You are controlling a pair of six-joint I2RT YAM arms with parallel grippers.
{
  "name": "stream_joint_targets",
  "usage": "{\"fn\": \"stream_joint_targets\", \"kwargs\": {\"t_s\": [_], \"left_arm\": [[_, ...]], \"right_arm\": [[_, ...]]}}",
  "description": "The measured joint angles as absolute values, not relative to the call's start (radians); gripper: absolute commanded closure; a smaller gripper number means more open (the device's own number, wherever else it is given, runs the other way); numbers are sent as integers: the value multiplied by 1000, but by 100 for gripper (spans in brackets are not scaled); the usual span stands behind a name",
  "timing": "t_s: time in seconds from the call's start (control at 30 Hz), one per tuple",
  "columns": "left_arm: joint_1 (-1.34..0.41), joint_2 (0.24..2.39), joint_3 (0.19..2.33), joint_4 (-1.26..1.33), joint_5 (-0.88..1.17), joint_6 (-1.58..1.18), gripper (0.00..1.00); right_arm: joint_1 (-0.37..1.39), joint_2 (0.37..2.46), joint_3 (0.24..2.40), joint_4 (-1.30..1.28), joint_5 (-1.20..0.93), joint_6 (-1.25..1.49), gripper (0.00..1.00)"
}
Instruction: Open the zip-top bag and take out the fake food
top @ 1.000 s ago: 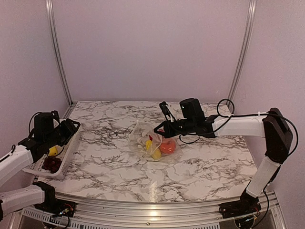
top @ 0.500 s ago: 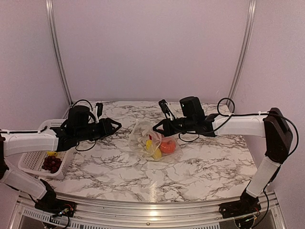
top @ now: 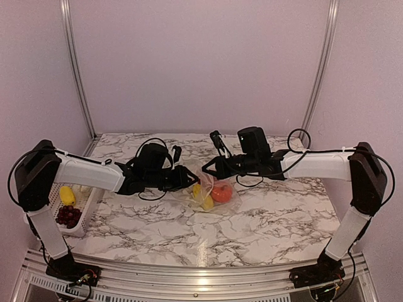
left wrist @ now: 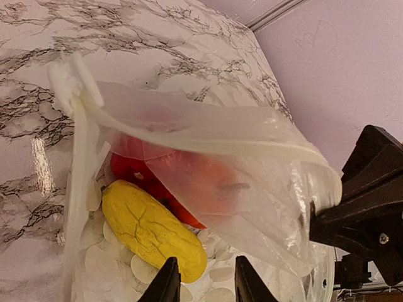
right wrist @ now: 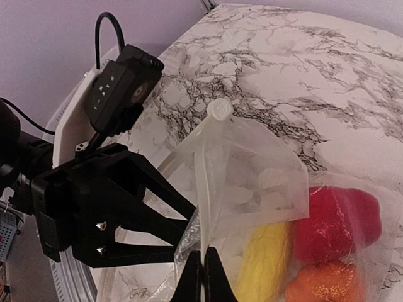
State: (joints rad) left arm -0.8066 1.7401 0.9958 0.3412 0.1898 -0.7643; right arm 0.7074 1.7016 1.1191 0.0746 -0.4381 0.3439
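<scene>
Nearest on the marbled bench (top: 252, 239), at its left edge, a white lattice basket (top: 90, 204) holds a dark grape bunch (top: 66, 216) and a banana-like piece (top: 67, 195). Farther in, about mid-bench, the zip-top bag (top: 214, 189) lies with its mouth towards the left arm and one lip lifted. Inside it are a yellow piece (left wrist: 151, 229), a red piece (left wrist: 135, 170) and an orange piece (top: 220, 193). The left pincer (top: 187, 179) sits at that mouth with its fingers parted by a moderate gap and nothing between them. Its tips are just above the yellow piece, though whether they brush the plastic is hard to tell. Just beyond, the right pincer (right wrist: 203, 277) is pressed closed on the bag's raised lip by the zip strip, holding the mouth up off the bench.
</scene>
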Motion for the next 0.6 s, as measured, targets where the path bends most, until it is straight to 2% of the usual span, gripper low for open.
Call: {"fn": "stream_joint_targets", "kwargs": {"t_s": [0.17, 0.4, 0.6], "left_arm": [[-818, 1866, 1069, 335, 194, -796, 70], [-818, 1983, 1157, 285, 179, -812, 49], [-826, 2059, 1235, 217, 165, -792, 38]], "right_arm": [[707, 1701, 1120, 74, -431, 344, 100], [707, 1698, 1119, 69, -405, 343, 100], [707, 1688, 1114, 67, -387, 342, 100]]}}
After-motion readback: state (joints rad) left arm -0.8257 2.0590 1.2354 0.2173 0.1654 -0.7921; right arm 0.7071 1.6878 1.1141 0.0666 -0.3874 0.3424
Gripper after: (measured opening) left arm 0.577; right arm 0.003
